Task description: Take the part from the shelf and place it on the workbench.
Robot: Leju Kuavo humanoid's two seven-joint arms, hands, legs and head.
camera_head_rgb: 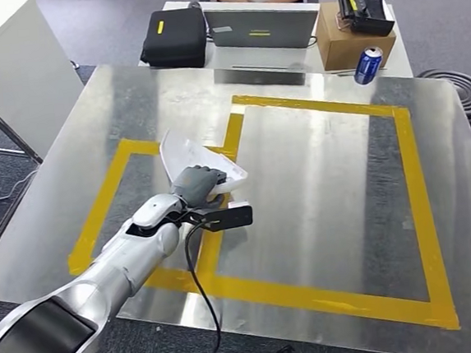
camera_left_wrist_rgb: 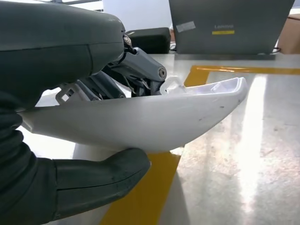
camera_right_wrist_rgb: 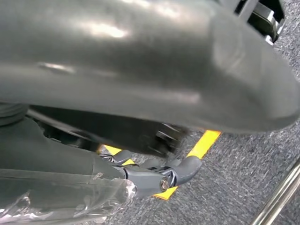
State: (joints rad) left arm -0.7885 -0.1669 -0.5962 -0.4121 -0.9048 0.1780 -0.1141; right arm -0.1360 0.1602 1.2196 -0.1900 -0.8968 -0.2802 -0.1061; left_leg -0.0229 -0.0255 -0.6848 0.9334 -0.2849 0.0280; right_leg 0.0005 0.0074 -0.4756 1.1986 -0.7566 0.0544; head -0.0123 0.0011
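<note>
Already well along: the left robot hand [camera_head_rgb: 199,185] grips the white part [camera_head_rgb: 202,161] and holds it over the steel counter [camera_head_rgb: 322,194], above the yellow tape line [camera_head_rgb: 221,215] that divides the two marked frames. In the left wrist view the part [camera_left_wrist_rgb: 141,119] sits between the thumb [camera_left_wrist_rgb: 102,180] underneath and the dark fingers [camera_left_wrist_rgb: 141,70] on its upper side. Its far tip seems just clear of the surface; whether any of it touches the metal, I cannot tell. Judged left to do: lower it, let go, draw the arm back.

The right robot hand [camera_right_wrist_rgb: 166,176] hangs low beside the counter, over grey carpet. Fingers look partly curled, nothing plainly in them, though blur makes its state hard to call.

Room: bare metal lies on all sides of the part. The larger taped frame to the right is open, the smaller left frame likewise. Counter edges are well apart from the part. At the far side, on a second table, sit a black bag [camera_head_rgb: 173,38], a laptop [camera_head_rgb: 261,25], a cardboard box [camera_head_rgb: 346,39] and a blue can [camera_head_rgb: 368,64], all away from the set-down spot. A person sits beyond them.
</note>
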